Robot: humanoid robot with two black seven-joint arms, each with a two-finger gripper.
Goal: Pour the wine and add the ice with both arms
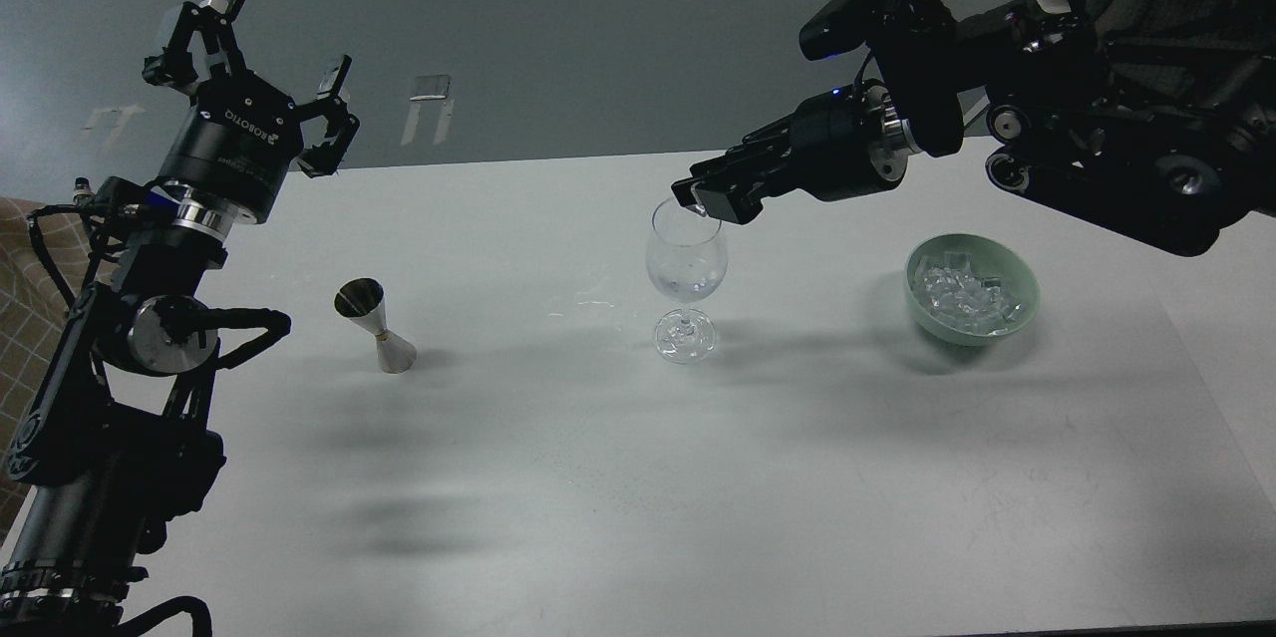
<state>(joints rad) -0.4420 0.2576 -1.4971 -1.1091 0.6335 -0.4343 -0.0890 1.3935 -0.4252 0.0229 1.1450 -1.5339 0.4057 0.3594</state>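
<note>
Your wine glass (686, 270) stands upright mid-table, with a few ice cubes (698, 274) in the bowl; can't make out any liquid in it. Right end effector (701, 199) sits right at the glass rim, upper right side, fingers pressed close together at the tip; can't tell whether there's a cube pinched between them. The rest of the ice (965, 294) is heaped in the green bowl (1027, 293), right of the glass and below the right arm. A steel jigger (377, 323) stands upright left of the glass, well apart from it. Left end effector (261, 79) is raised off the table's (638, 477) far left edge, fingers spread wide, holding nothing, well clear of the jigger. A small wet patch (583, 300) shows on the table just left of the glass.
</note>
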